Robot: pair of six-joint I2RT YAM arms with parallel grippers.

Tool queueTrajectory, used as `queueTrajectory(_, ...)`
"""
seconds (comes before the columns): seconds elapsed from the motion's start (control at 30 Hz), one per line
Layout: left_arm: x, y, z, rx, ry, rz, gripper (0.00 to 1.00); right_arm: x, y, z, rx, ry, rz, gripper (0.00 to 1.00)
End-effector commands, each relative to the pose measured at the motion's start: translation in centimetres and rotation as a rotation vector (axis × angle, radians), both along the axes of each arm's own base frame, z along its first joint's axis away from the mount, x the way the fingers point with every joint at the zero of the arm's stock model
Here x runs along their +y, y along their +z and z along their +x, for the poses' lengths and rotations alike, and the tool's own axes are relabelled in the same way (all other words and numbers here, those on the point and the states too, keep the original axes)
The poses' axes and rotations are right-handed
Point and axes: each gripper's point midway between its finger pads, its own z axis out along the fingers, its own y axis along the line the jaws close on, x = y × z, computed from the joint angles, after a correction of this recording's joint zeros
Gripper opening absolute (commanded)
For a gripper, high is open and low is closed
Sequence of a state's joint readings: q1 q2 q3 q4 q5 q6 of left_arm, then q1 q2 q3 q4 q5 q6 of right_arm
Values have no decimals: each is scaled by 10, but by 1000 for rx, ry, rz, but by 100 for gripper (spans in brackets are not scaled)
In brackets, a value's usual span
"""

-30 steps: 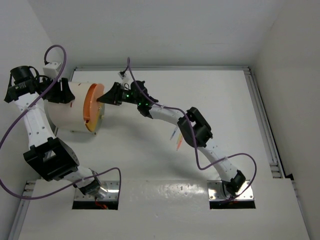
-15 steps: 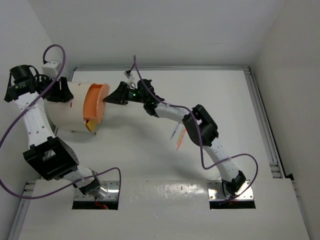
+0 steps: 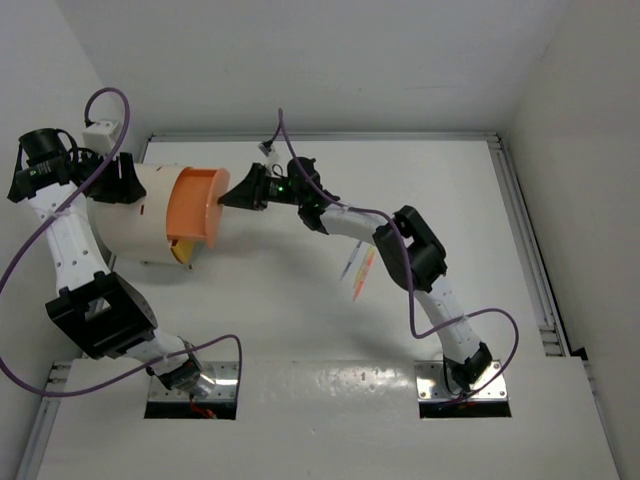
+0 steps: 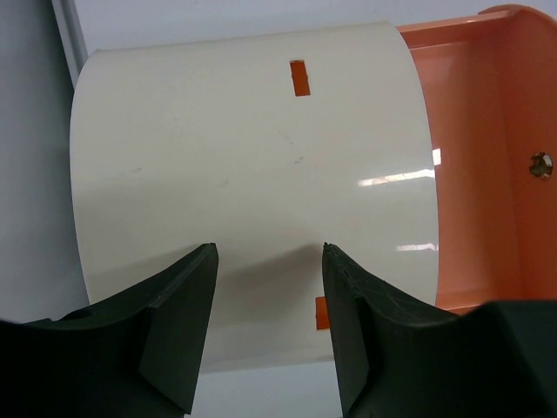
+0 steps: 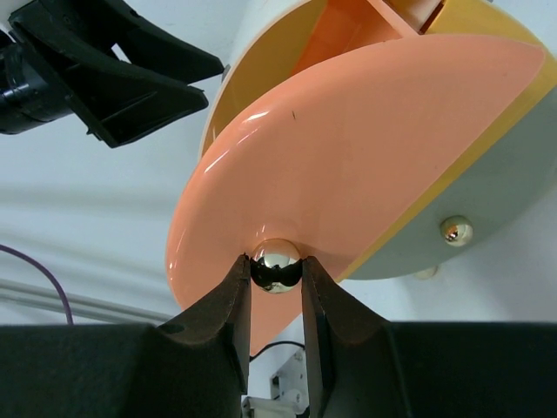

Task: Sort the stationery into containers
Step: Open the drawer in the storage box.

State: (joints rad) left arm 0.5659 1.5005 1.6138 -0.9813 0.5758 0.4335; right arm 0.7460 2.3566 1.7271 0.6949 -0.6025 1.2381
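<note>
The right end effector (image 5: 277, 272) is closed on the small shiny knob (image 5: 277, 261) of the orange drawer (image 3: 195, 205), one finger on each side of the ball. The drawer stands partly out of the white drum (image 4: 244, 174), which lies on its side at the left of the worktop (image 3: 450, 200). The left end effector (image 4: 268, 251) sits at the drum's far end with its jaws about half open and nothing between them. Whether the tips press on the shell I cannot tell.

The knob looks polished and round, so it is likely slippery. A straight pull along the drawer's run seems safer than any twist. The drum looks like light, smooth plastic and may skid unless it is braced.

A few thin pens (image 3: 358, 270) lie loose on the worktop, partly under the right arm and well apart from the drum. They are probably light, stiff and apt to roll — best pinched across the barrel near the middle.
</note>
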Motion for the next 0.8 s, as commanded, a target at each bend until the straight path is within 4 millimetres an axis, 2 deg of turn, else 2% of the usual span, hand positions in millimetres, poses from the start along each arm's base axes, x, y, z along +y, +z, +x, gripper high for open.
queueTrajectory(0.0,-4,-38,-19,177,40,-74,58,-8,49,-4,-77,11,75,9)
queueTrajectory(0.2,-3,-36,-18,174,42,-70,58,-8,46,-7,-63,21,72,40)
queueTrajectory(0.23,-3,-35,-18,169,38,-70,58,-8,45,-7,-59,21,70,50)
queueTrajectory(0.33,-4,-33,-17,163,34,-70,60,-9,41,-6,-46,19,54,63)
queueTrajectory(0.37,-5,-32,-16,160,31,-76,61,-9,41,-6,-45,18,53,73)
queueTrajectory(0.47,-8,-23,-13,134,11,-82,63,-12,40,-6,-38,16,49,80)
queueTrajectory(0.63,-15,0,-7,61,-33,-86,67,-19,41,-5,-47,7,37,83)
queueTrajectory(0.73,-16,29,0,-27,-49,-65,69,-27,37,-2,-37,-7,8,83)
queueTrajectory(0.77,-16,46,3,-70,-42,-52,70,-30,36,-2,-30,-12,-6,83)
